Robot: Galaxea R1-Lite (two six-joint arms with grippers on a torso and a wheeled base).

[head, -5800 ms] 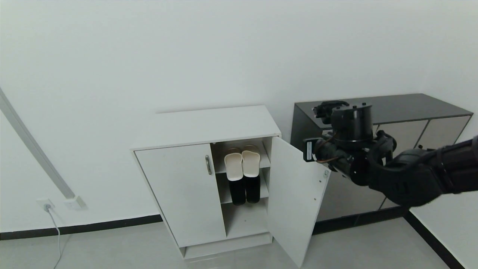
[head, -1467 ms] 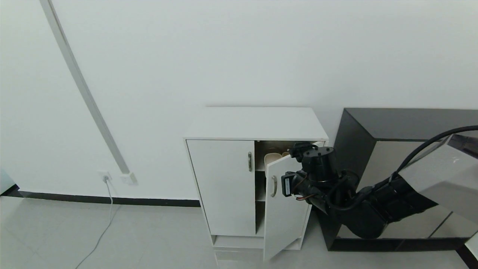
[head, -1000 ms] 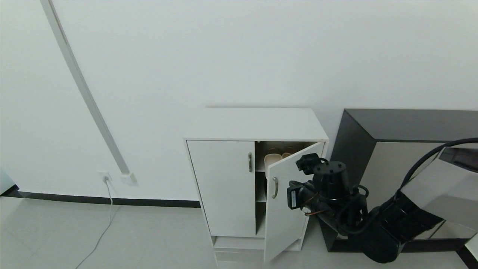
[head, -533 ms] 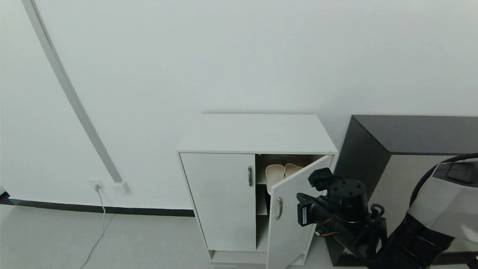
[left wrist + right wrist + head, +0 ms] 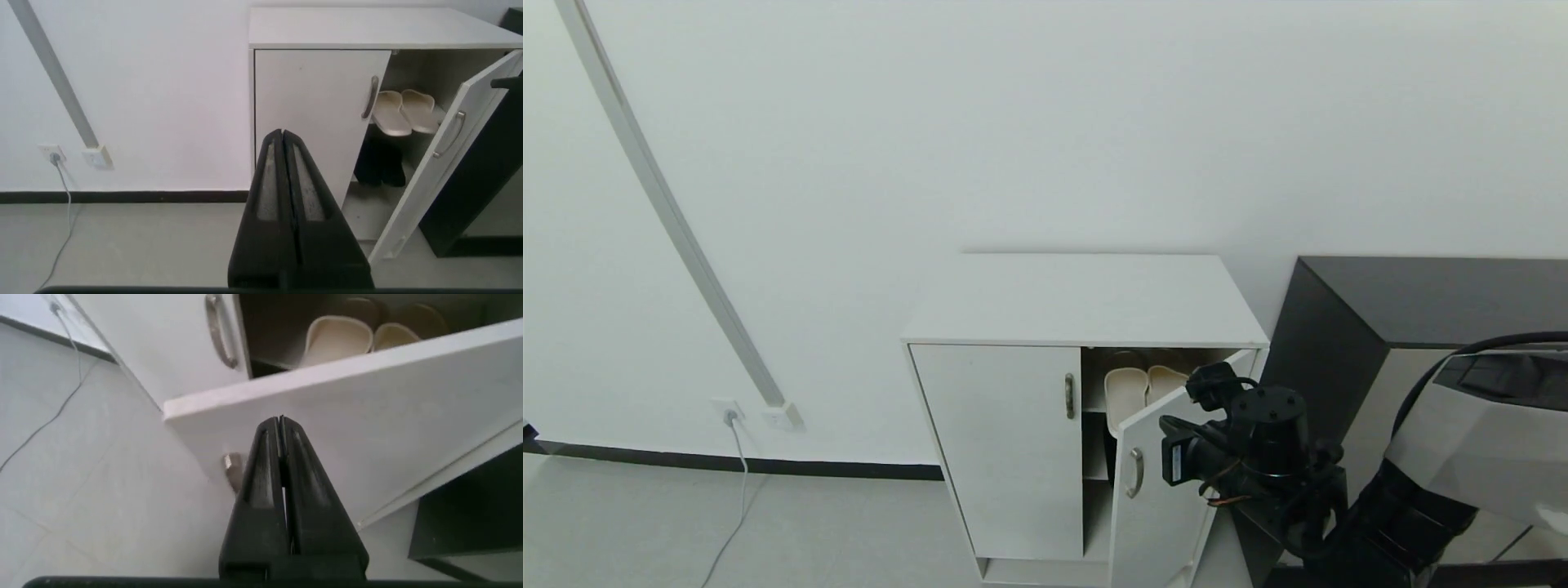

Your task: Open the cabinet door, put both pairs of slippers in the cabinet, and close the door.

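Two pairs of slippers seen inside white cabinet point(image 5: 1086, 298): beige pair point(image 5: 404, 112) on upper shelf, black pair point(image 5: 380, 159) below. Right door point(image 5: 1168, 490) half open. Right gripper point(image 5: 280, 425) clenched on nothing, tips at door's outer face by top edge. Left gripper point(image 5: 283, 139) clenched empty, held well apart in front. Closing judged in hand: push best applied square to panel, far from hinge, followed through arc until flush beside left door point(image 5: 996, 449); slipping over top edge to be avoided
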